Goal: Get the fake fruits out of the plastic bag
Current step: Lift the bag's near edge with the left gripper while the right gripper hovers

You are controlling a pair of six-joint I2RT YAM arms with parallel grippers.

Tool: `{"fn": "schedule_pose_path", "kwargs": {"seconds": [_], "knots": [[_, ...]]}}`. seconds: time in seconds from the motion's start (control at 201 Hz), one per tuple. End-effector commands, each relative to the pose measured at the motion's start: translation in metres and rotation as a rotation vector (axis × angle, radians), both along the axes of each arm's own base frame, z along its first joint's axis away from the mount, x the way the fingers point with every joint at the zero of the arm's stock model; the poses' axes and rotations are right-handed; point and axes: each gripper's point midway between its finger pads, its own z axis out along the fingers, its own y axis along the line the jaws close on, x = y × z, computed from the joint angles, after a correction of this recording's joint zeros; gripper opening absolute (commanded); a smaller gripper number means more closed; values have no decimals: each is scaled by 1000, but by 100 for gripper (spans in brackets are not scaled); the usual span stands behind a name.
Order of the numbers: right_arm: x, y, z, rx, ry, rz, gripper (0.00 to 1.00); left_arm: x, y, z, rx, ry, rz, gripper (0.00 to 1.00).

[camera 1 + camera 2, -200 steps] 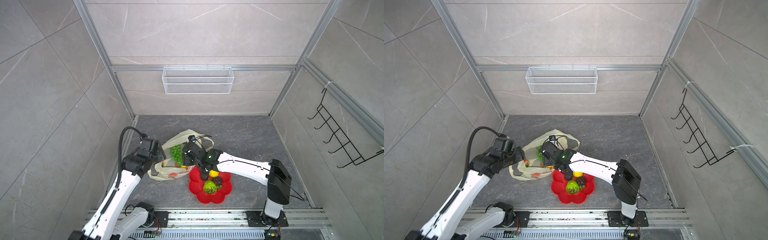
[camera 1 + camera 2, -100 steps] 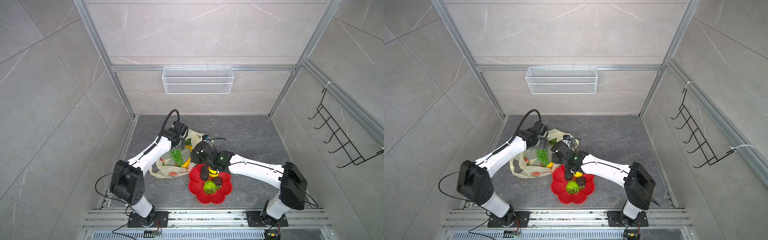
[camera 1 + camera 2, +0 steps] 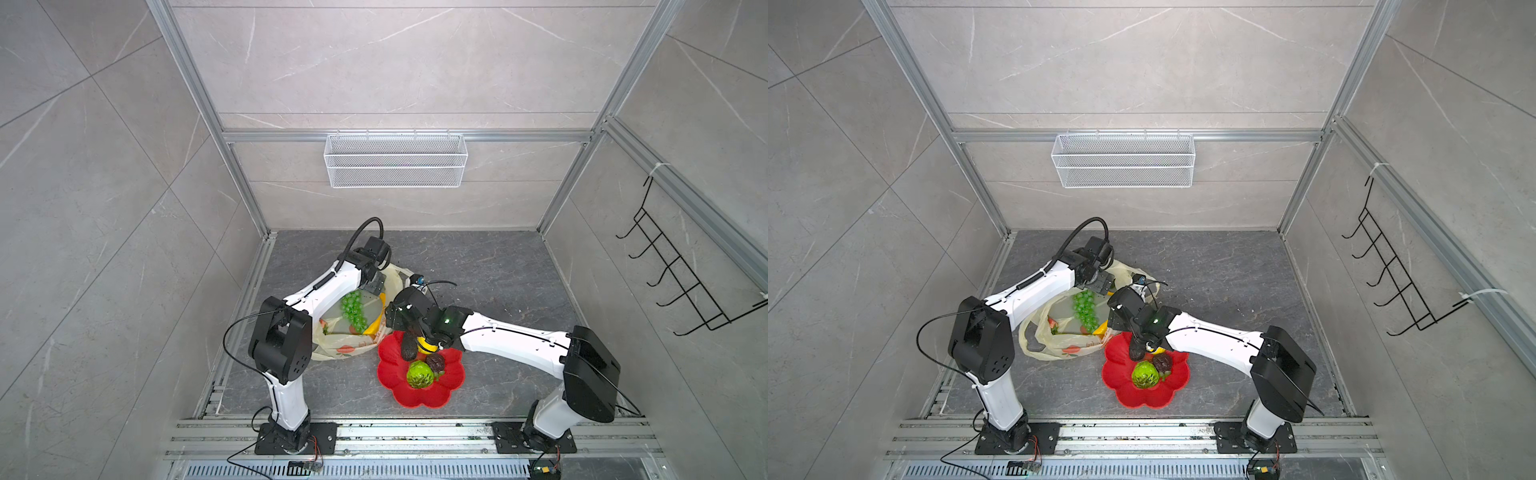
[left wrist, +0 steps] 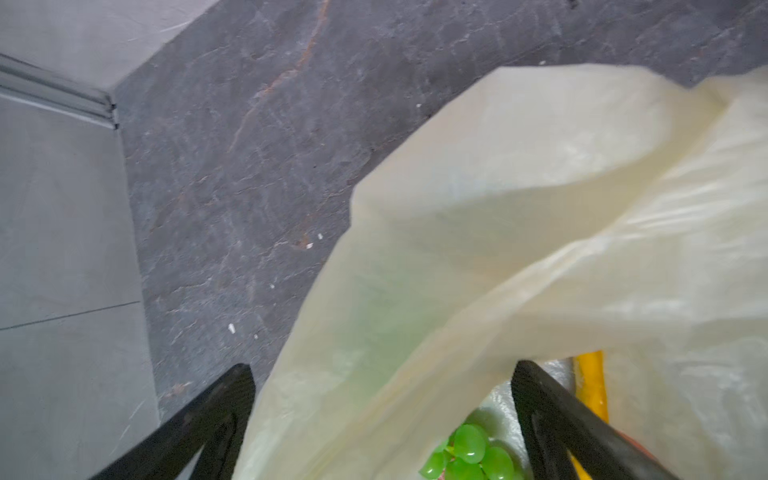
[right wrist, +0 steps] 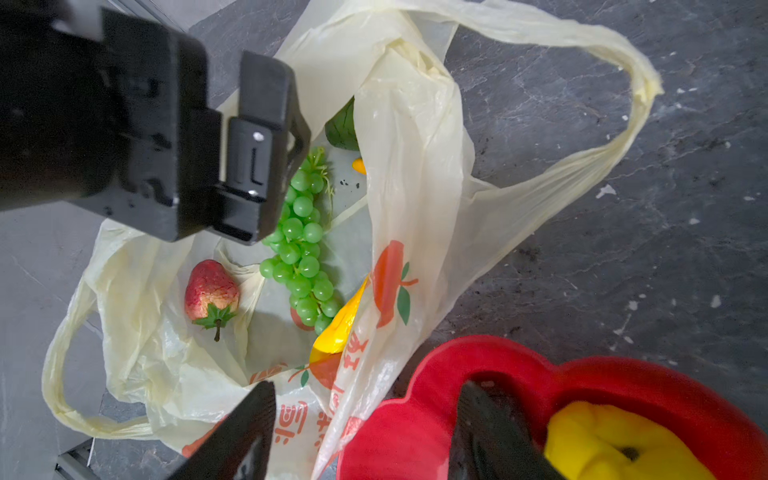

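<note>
Your left tool (image 4: 381, 368) has its jaws wide apart, astride the far rim of the plastic bag (image 5: 415, 166). One jaw is outside the film and one inside, and it grips nothing. The bag lies open on the tabletop (image 3: 478, 270), left of centre. Inside it you can see the grape bunch (image 5: 301, 257) in the middle, the strawberry (image 5: 212, 291) to its left and the banana (image 5: 338, 324) along its right side. The green avocado (image 5: 343, 129) is tucked at the far end, close to the left tool. Your right tool (image 5: 368, 388) also has its jaws apart with nothing between them. It hangs where the bag's right edge meets the rim of the red plate (image 3: 415, 395), which sits just beside the bag, to the right and nearer. On the plate lie the dark avocado (image 3: 409, 345), the yellow bell pepper, the dark-brown piece (image 3: 435, 363) and the green knobbly ball (image 3: 419, 374).
</note>
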Motion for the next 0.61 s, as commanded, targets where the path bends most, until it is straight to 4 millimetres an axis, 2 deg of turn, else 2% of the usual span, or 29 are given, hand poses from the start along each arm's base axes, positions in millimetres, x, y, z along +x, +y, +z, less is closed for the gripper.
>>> {"fn": "schedule_pose_path", "kwargs": {"seconds": [0.0,0.08,0.179,0.324,0.428,0.548,0.602], "knots": [[1,-4,10,35,-13,-24,72,3,-16,-15,-46,73,-64,100],[0,-5,10,36,-14,-23,72,12,-6,-21,-7,68,-16,99],[0,-4,10,39,-15,-20,72,28,10,-17,25,15,70,89],[0,6,5,46,1,6,71,42,10,-6,-60,-48,115,54],[2,11,2,47,7,16,71,43,13,10,-133,-99,152,21],[2,21,3,53,5,56,71,36,27,36,-196,-188,216,0],[0,29,6,70,-3,89,70,29,40,49,-210,-240,276,0]]}}
